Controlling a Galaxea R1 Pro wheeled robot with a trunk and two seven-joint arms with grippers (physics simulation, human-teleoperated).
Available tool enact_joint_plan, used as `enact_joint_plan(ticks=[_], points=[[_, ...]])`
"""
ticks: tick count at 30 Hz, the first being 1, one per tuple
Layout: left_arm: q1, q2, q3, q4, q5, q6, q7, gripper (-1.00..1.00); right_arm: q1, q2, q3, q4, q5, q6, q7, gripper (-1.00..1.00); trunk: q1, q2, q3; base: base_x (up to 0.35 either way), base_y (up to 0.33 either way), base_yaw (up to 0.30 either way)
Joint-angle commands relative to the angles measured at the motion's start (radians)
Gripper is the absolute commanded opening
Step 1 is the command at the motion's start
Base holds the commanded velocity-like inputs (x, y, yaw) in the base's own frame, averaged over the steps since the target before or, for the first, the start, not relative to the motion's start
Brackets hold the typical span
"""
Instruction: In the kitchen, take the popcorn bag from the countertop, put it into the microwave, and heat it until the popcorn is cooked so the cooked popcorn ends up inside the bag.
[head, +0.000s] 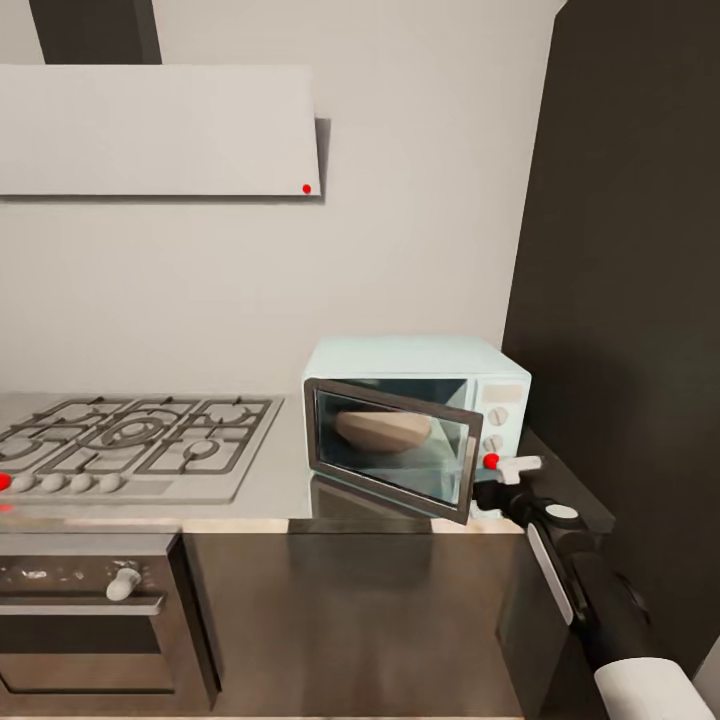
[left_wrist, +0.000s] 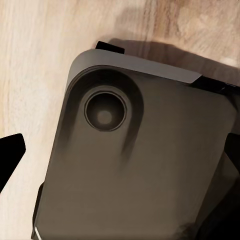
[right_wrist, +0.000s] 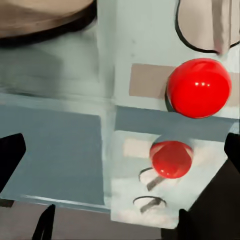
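popcorn bag (head: 383, 430) sits inside microwave (head: 420, 362), door ajar; right hand (head: 512, 468), fingers spread and empty, at door's 3 o'clock beside red light (head: 491, 460).

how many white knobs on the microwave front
2 white knobs show on the microwave panel: upper knob, lower knob, above the red button. The open door hides none of the panel.

Pale grey wall (head: 400, 250) behind, plain and evenly lit. Flat grey extractor hood (head: 160, 130) at upper left, with a dark flue (head: 95, 30) above. Grey gas hob (head: 130, 440) with grates, far left. Dark built-in oven (head: 90, 620) below it. Glossy dark-brown cabinet fronts (head: 350, 620) near centre; tall dark unit (head: 630, 300) at right. Light wood plank floor (left_wrist: 40, 65).
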Motion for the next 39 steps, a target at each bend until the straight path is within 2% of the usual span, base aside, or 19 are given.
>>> enact_joint_plan(ticks=[1,2,5,6,9,12,15,24,32,39], points=[[0.000,0.000,-0.001,0.000,0.005,-0.002,0.000,1.00,-0.001,-0.003,-0.001,-0.001,0.001,0.005,0.022,1.00,0.000,-0.001,-0.001,0.002,0.000,0.000],[0.000,0.000,-0.001,0.000,0.005,-0.002,0.000,1.00,-0.001,-0.004,-0.001,-0.001,0.001,0.005,0.032,1.00,0.000,-0.001,-0.001,0.001,0.000,0.000],[0.000,0.000,0.000,0.000,0.006,-0.002,0.000,1.00,-0.001,-0.007,-0.001,-0.002,0.004,0.007,0.122,1.00,0.000,-0.001,-0.001,0.000,0.000,0.000],[0.000,0.000,0.000,0.000,0.006,-0.002,0.000,1.00,-0.001,-0.009,-0.002,-0.005,0.007,0.011,0.172,1.00,0.000,-0.001,-0.001,0.000,0.000,0.000],[0.000,0.000,-0.001,0.000,0.005,-0.002,0.000,1.00,-0.001,-0.011,-0.002,-0.025,0.006,0.040,0.216,1.00,0.000,-0.001,-0.001,0.000,0.000,0.000],[0.000,0.000,0.007,-0.002,0.011,-0.003,0.002,1.00,-0.001,-0.007,-0.001,-0.074,0.005,0.154,0.221,1.00,0.000,-0.001,-0.001,0.000,0.000,0.000],[0.000,-0.001,0.008,-0.003,0.012,-0.003,0.002,1.00,-0.001,-0.004,-0.001,-0.090,0.006,0.199,0.218,1.00,0.000,-0.001,-0.001,-0.020,0.015,0.000],[0.000,-0.002,0.011,-0.002,0.012,-0.002,0.002,1.00,-0.001,0.001,0.000,-0.093,0.010,0.208,0.216,1.00,0.000,-0.001,-0.001,-0.204,0.199,0.000],[0.000,-0.002,0.011,-0.002,0.012,-0.002,0.002,1.00,-0.001,-0.009,0.000,-0.093,0.001,0.206,0.224,1.00,0.000,-0.001,-0.001,-0.233,0.230,0.000],[0.000,-0.002,0.011,-0.002,0.012,-0.002,0.002,1.00,-0.001,-0.003,0.002,-0.089,0.000,0.206,0.224,1.00,0.000,-0.001,-0.001,-0.232,0.229,0.000]])
